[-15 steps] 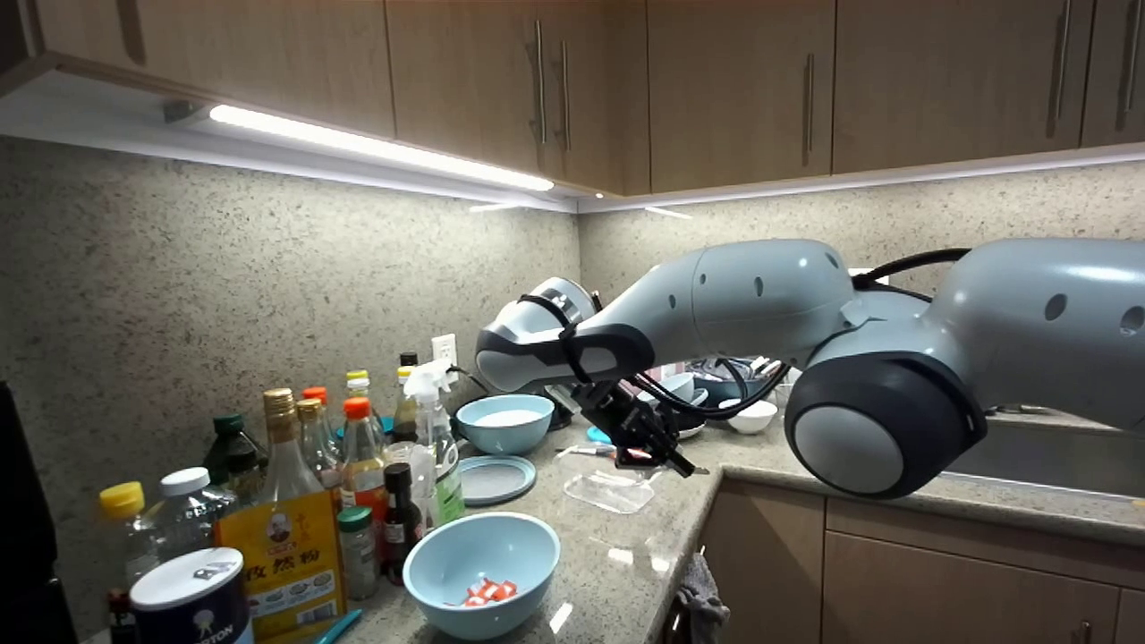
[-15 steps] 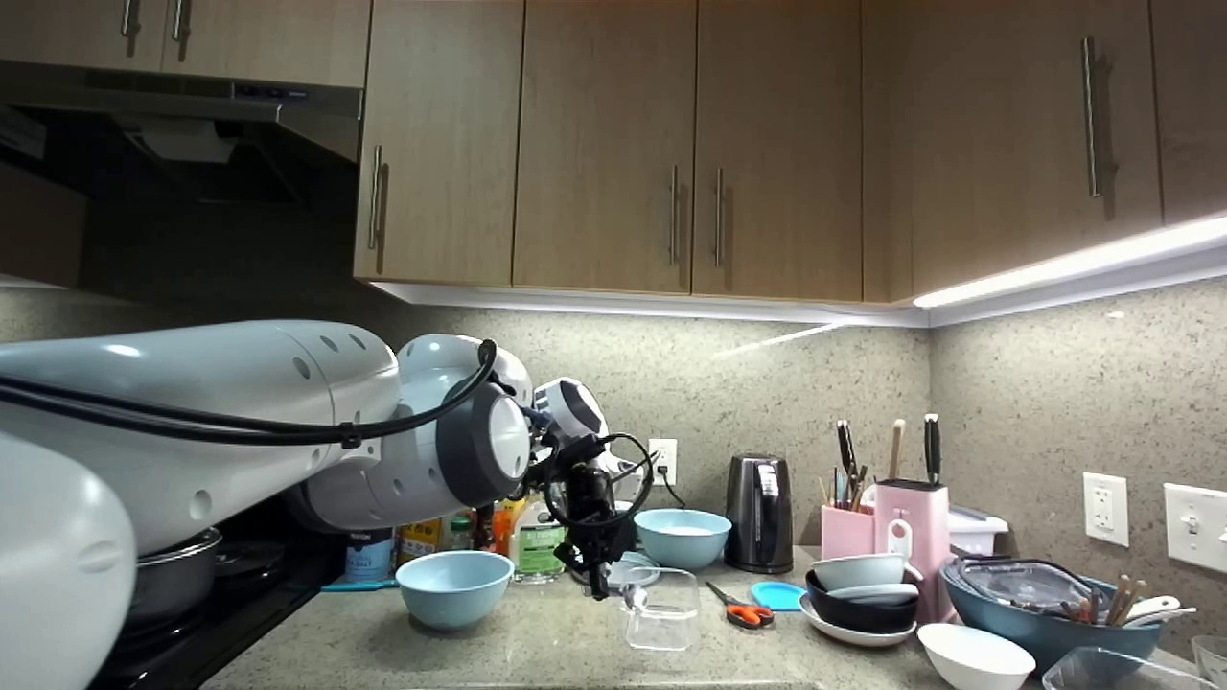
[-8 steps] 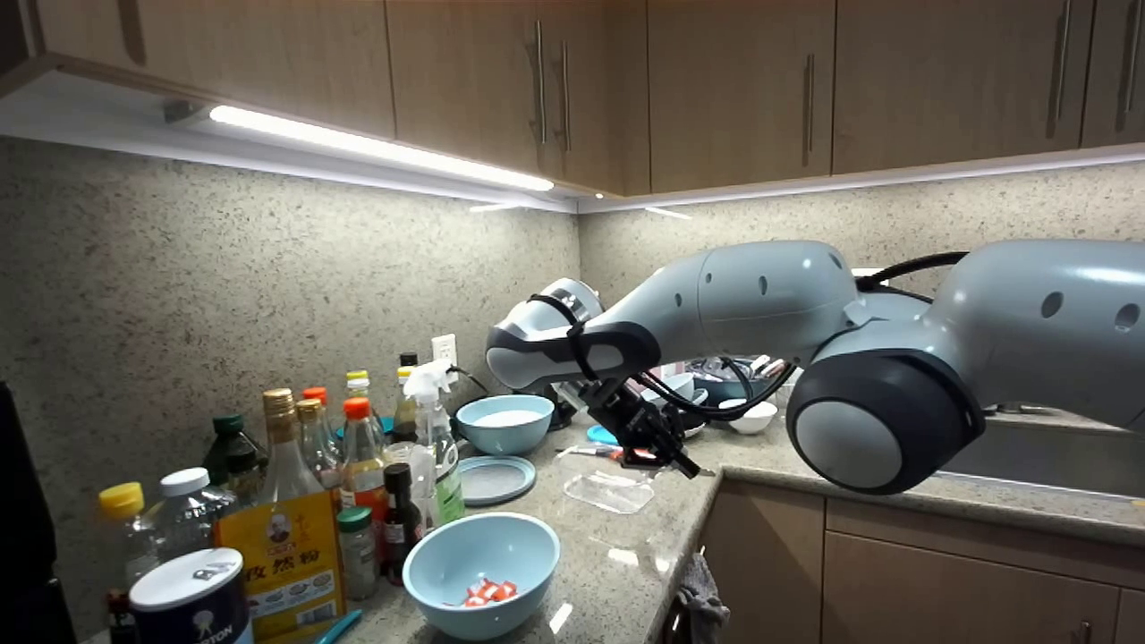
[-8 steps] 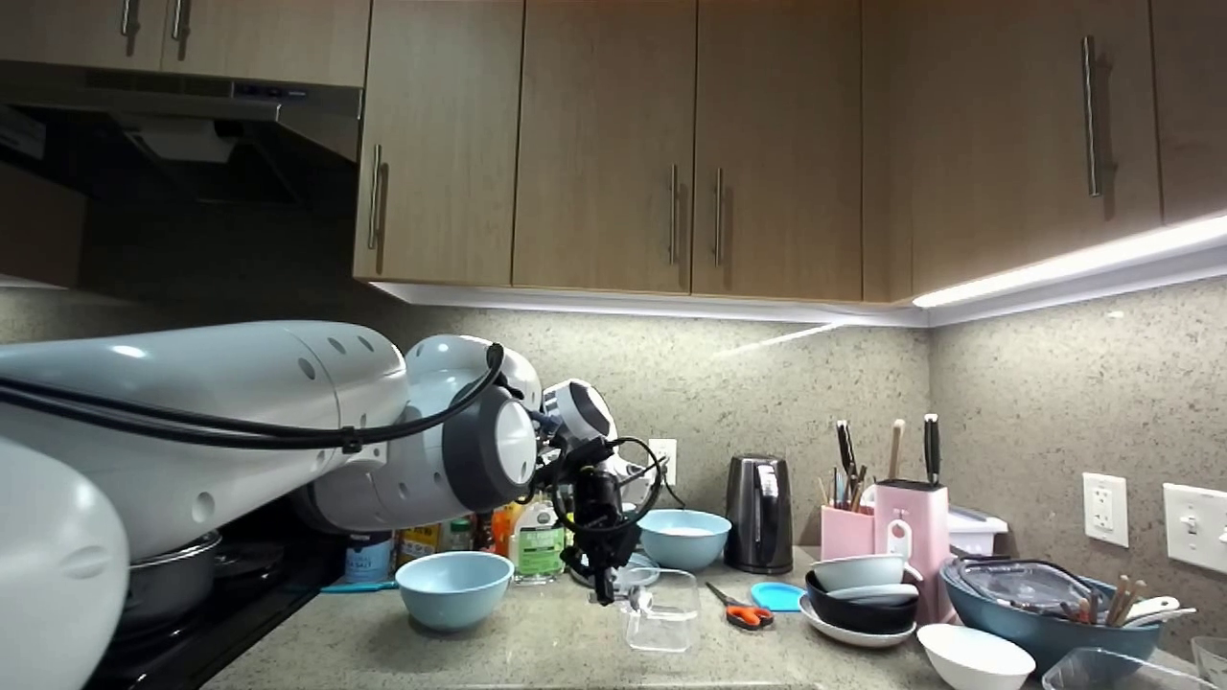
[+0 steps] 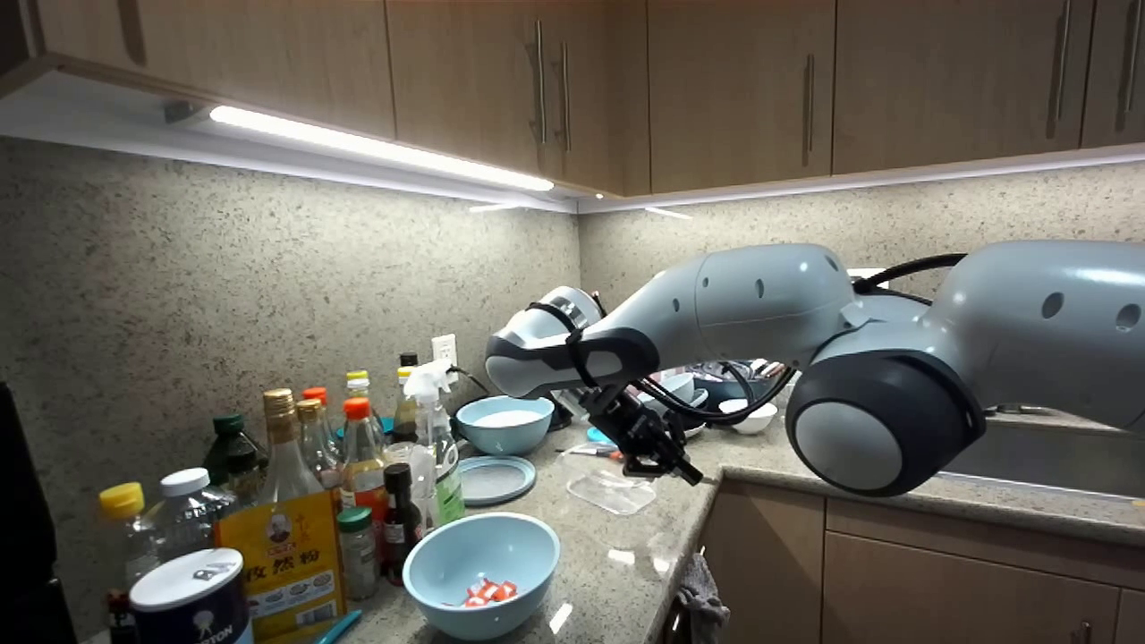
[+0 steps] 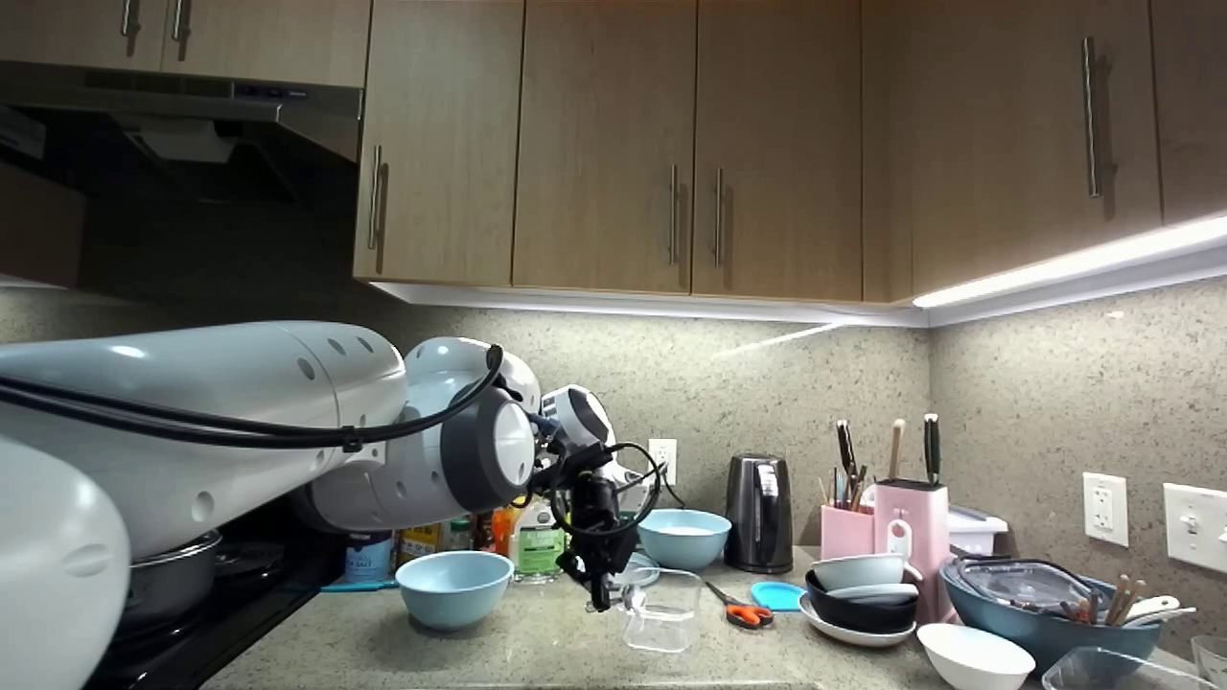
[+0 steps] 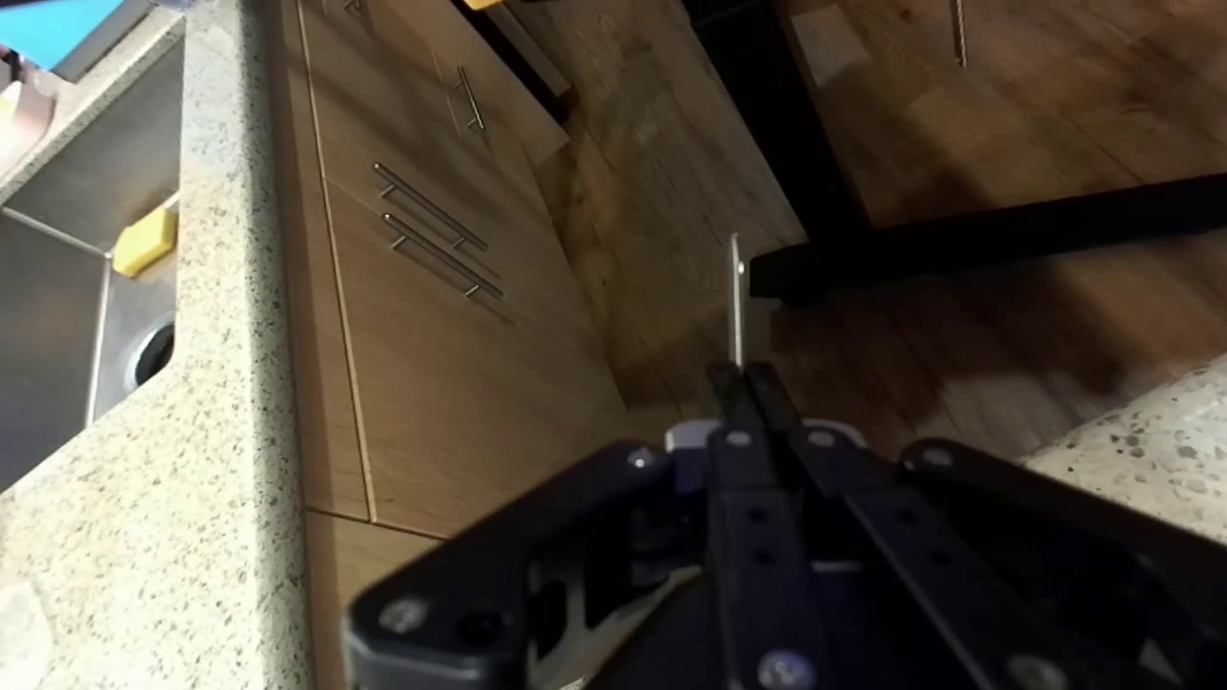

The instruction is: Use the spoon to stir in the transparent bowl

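In the wrist view the fingers (image 7: 743, 465) are pressing together on a thin metal strip, probably the handle of the spoon (image 7: 737, 307), whose showing end is pointing to 12 o'clock. In an exterior view a shiny rounded piece, likely its scoop (image 6: 634, 600), is showing just beside the fingers at 3 o'clock, so the long axis seems to be running through the grip toward the transparent bowl (image 6: 663, 628), at a tilt I cannot read. That bowl, looking boxy in outline, is sitting on the counter (image 6: 537, 642) at 3 o'clock from the fingers, a shade low; in an exterior view the transparent bowl (image 5: 614, 498) is lying near 9 o'clock, partly covered. Scoop and wall are overlapping, and I cannot tell whether the scoop is inside, above or in front. The coming stir, as I am judging it, is turning on this: the scoop needing to be within the rim, the fingers clear of it.
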Robot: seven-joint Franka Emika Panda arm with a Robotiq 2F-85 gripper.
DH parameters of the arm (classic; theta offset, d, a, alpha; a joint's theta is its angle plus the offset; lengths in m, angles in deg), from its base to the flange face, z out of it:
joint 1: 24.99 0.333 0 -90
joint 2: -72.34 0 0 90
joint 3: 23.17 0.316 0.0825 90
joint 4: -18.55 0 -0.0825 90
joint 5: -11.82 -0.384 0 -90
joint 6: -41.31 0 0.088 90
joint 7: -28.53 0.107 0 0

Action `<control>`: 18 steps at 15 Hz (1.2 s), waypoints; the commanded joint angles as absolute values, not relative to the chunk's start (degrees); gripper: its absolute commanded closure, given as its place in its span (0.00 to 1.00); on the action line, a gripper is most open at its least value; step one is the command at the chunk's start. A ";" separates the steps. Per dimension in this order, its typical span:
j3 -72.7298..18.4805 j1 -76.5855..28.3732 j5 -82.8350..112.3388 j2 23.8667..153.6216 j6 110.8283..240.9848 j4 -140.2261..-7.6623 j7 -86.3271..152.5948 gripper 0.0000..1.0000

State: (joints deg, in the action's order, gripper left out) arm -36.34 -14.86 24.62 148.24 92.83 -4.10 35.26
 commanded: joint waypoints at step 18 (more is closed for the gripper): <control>-45.02 -10.13 29.63 147.21 114.33 -7.91 38.43 0.99</control>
State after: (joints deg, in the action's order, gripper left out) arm -43.65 -10.44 28.53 148.27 113.48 -4.85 37.82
